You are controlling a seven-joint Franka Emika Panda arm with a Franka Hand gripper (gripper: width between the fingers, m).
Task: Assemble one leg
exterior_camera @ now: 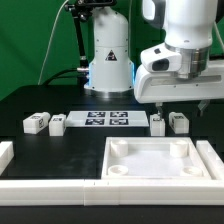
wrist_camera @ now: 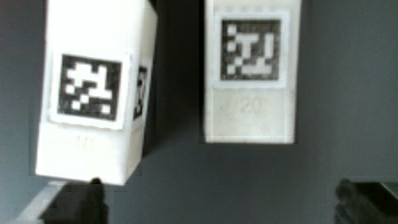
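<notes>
Four small white legs with marker tags lie on the black table in the exterior view: two at the left (exterior_camera: 37,123) (exterior_camera: 58,123) and two at the right (exterior_camera: 158,124) (exterior_camera: 179,122). My gripper (exterior_camera: 166,107) hangs just above the right pair, open and empty. In the wrist view two legs lie side by side, one larger and nearer (wrist_camera: 96,92), the other beyond it (wrist_camera: 253,70). My fingertips (wrist_camera: 75,203) show dark at the frame's edge, wide apart, with nothing between them. The large white square panel (exterior_camera: 155,160) with corner sockets lies at the front.
The marker board (exterior_camera: 107,119) lies between the two pairs of legs. A white frame rail (exterior_camera: 50,187) runs along the front edge, with a white piece (exterior_camera: 5,153) at the exterior view's left. The robot base (exterior_camera: 108,60) stands behind.
</notes>
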